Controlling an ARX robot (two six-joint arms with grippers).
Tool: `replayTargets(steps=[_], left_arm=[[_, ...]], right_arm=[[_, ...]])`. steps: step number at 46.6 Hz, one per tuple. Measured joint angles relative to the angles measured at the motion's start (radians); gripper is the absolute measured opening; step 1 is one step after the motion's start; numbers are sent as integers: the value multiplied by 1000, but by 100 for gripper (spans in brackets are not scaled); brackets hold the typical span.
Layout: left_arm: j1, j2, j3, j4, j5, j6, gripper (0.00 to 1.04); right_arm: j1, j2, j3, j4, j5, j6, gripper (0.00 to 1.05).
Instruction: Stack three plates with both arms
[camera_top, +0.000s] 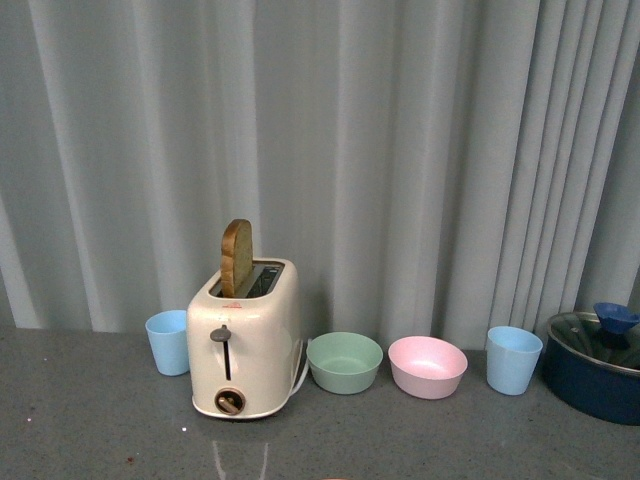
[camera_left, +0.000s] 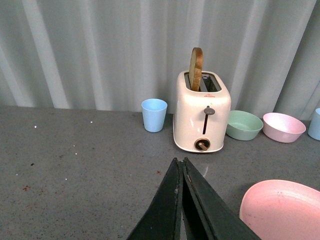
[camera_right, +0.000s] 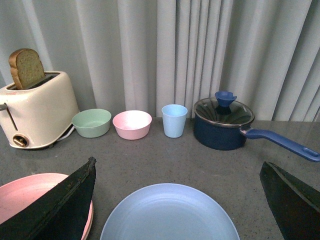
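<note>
Pink plate (camera_left: 282, 210) lies on the grey counter (camera_left: 75, 165) in the left wrist view, nearer the camera than the toaster (camera_left: 202, 112). The left gripper (camera_left: 181, 167) hangs just beside it, jaws pressed together on nothing. A bread slice (camera_left: 195, 69) stands in the toaster, and a cup (camera_left: 154, 114) sits next to it.

In the right wrist view the right gripper (camera_right: 177, 164), jaws spread wide and empty, hangs over the blue plate (camera_right: 170, 215). That plate rests just beside the pink plate (camera_right: 25, 195); whether their rims touch cannot be told. Behind them stand a green bowl (camera_right: 91, 122), a pink bowl (camera_right: 132, 124) and a lidded pot (camera_right: 223, 125).

The front view shows no plate and no arm, only the toaster, cups, bowls and pot before a curtain (camera_top: 400, 150). The cream plate appears in no view.

The step in hand looks like the first pickup. It would go best if the right gripper drops to the blue plate's rim and pinches the lip rather than the flat well. It should then lift the plate level and set it centred on the pink plate. The left gripper would have to open before taking any rim, and the arms should keep clear of each other.

No brand, label or writing can be read; the toaster's face shows only a lever and a dial.
</note>
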Motion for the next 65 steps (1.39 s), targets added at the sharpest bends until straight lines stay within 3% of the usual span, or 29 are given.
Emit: replayTargets(steps=[25,29,37,50,53,57,60,65], left_arm=[[0,-192,0,-188,0,0,4],[0,-322,0,-354,0,0,4],[0,-362,0,-367,0,0,4],[0,-363,0,-367,0,-1,65],[0,-363,0,-367,0,-1,74],[0,-363,0,-367,-1,-1,89],[0,-363,0,-367,0,-1,99],[0,-363,0,-367,0,-1,97]], right_arm=[[0,0,0,0,0,0,97],[0,0,0,0,0,0,97],[0,0,0,0,0,0,97],[0,0,0,0,2,0,97],[35,52,6,35,177,-20,97],[0,209,34,172,312,-43,97],[-83,368,71,330,277,-66,97],[-217,629,161,542,148,-60,97]])
